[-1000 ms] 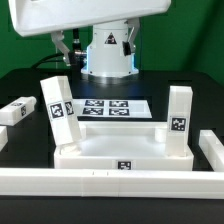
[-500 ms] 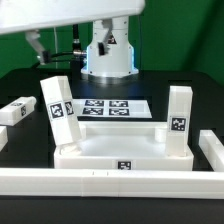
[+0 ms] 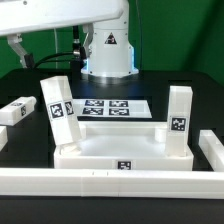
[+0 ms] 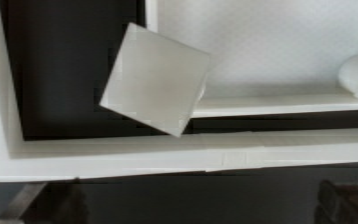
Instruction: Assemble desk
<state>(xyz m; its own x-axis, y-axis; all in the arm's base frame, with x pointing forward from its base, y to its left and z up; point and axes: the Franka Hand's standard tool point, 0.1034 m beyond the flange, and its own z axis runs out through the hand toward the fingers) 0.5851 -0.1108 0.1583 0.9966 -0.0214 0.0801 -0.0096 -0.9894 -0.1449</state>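
Note:
The desk slab [image 3: 100, 158] lies rim up near the front rail. Two white legs stand upright in its corner sockets: one on the exterior view's left [image 3: 57, 112], slightly tilted, and one on the right [image 3: 178, 120]. A third leg [image 3: 17, 110] lies loose at the far left. My gripper [image 3: 16, 48] hangs high above the table at the exterior view's upper left, clear of all parts. In the wrist view its dark fingertips [image 4: 51, 203] stand wide apart with nothing between them. That view looks down on the left leg's top [image 4: 158, 80] and the slab [image 4: 282, 45].
The marker board [image 3: 108, 107] lies behind the slab. A long white border rail [image 3: 110, 182] runs along the front and shows in the wrist view [image 4: 176, 160], and another rail [image 3: 212, 148] stands at the exterior view's right. The robot base [image 3: 108, 50] stands at the back.
My gripper and arm have swung steadily toward the exterior view's left, from above the slab to above the left leg. The desk parts have not moved.

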